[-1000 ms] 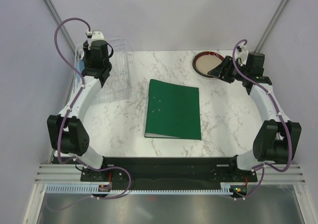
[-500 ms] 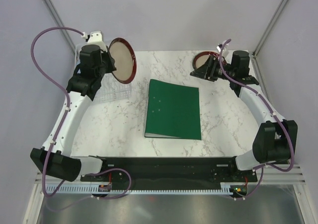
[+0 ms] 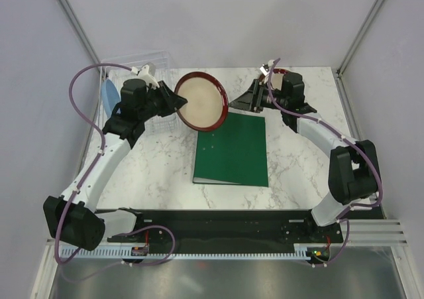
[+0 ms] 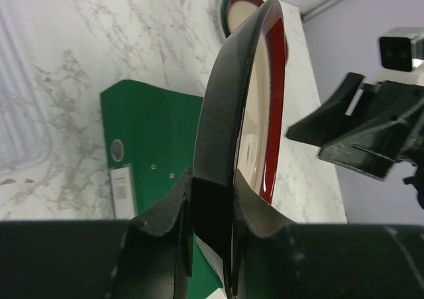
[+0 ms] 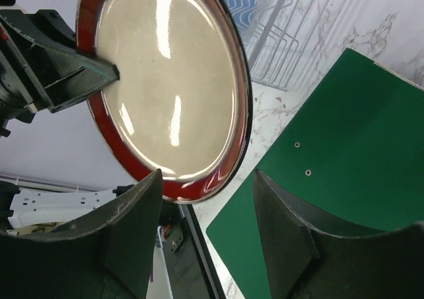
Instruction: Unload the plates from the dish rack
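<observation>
Cream-centred plate, one, clamped by left gripper; right gripper fingers apart beside it. One blue plate in rack; one binder.

**A:** that plate is seriously glossy. Looks like glazed ceramic: cream face with bright light streaks, shiny red rim, and the dark back is just as slick.

**B:** yep. The fingers on the right gripper are the opposite, matt black plastic with a slightly grainy look. The left gripper looks like the same stuff.

**A:** table is a smooth marble-look top, white with grey veins and a faint sheen.

**B:** binder is flat green, mostly matt. The rack is thin white wire, with open gaps.
</observation>
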Tool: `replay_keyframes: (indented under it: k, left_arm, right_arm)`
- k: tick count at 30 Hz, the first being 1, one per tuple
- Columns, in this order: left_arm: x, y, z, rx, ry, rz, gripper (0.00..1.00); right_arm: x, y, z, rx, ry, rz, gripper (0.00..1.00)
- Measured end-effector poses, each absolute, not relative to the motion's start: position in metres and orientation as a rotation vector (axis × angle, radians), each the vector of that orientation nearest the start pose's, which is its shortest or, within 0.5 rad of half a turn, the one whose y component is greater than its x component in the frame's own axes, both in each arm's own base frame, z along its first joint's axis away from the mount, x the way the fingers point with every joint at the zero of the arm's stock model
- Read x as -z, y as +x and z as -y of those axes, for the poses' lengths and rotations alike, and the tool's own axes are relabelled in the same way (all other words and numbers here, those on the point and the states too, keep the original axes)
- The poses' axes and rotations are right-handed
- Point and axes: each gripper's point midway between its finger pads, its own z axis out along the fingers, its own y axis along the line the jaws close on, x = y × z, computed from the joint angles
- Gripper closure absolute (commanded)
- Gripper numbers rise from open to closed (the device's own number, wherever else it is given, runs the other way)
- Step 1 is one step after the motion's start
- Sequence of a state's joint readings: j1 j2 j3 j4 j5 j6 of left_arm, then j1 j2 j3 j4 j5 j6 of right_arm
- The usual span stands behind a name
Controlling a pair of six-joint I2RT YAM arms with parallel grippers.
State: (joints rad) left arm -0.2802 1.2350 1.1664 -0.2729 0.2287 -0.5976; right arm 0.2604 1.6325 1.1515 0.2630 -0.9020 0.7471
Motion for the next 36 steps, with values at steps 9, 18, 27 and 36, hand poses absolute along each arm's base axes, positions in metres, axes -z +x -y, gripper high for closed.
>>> replay_keyframes:
  k: [9,18,27,36]
  left_arm:
    - [-0.309,0.356,0.199,0.994,-0.123,-1.894,0.98]
    - [-0.294,0.354,0.205,1.076,-0.163,-1.883,0.98]
    - [-0.293,0.354,0.206,1.088,-0.152,-1.879,0.45]
    - [-0.296,0.361,0.189,0.897,-0.138,-1.876,0.26]
  right_arm:
    - [-0.242,0.381,-0.275,-1.545,-0.257,-1.945,0.40]
    - [-0.250,0.377,-0.284,-1.678,-0.254,-1.871,1.00]
    - [-0.248,0.376,-0.278,-1.686,-0.207,-1.909,1.00]
    - [-0.246,0.426,-0.209,-1.305,-0.029,-1.970,1.00]
